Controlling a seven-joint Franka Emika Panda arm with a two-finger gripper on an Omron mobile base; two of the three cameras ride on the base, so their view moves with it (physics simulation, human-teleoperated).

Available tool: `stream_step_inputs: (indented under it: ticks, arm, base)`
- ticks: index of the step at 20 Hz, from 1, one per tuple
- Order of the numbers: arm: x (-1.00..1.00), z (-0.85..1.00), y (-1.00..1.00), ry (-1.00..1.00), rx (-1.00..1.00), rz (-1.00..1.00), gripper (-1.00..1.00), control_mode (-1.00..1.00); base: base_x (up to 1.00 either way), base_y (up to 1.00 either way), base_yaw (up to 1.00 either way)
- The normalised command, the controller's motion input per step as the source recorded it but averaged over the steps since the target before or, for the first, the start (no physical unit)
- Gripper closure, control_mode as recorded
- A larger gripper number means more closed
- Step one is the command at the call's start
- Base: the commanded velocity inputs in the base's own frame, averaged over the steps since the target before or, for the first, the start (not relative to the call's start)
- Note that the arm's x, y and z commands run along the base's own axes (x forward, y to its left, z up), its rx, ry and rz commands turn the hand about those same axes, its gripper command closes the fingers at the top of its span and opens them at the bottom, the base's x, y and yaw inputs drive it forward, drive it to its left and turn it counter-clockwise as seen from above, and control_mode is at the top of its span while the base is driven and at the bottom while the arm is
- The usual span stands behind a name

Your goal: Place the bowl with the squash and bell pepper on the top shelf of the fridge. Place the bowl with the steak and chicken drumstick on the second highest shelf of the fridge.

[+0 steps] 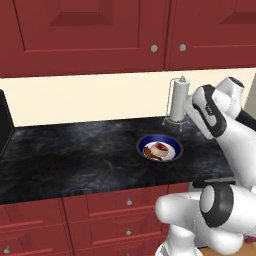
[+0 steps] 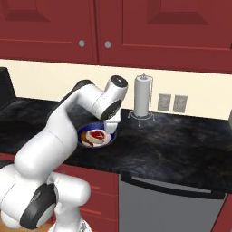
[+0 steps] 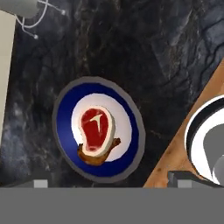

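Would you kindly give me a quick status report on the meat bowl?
Gripper above blue-rimmed bowl, jaw state unclear. Steak and drumstick inside, bowl on counter. Paper towel holder behind.

Counter [image 1: 75,155] bears bowl [image 1: 160,148] (towel holder [image 1: 178,102], seemingly).

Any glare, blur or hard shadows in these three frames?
Left base view: flat even light, faint sheen on the counter, slightly soft. Right base view: same, the arm blocks part of the blue-rimmed bowl. Hand view: steak and drumstick sharp, no glare.
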Motion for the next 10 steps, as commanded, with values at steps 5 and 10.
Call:
stream_step_inputs:
  ticks: [5, 10]
  arm:
    - [0.0, -0.91, 0.02, 0.16, -0.02, 0.23, -1.0, -1.0]
    - [0.11, -0.97, 0.06, 0.0, -0.01, 0.23, -1.0, -1.0]
  base:
    - [0.0, 0.0, 0.0]
    - [0.0, 0.0, 0.0]
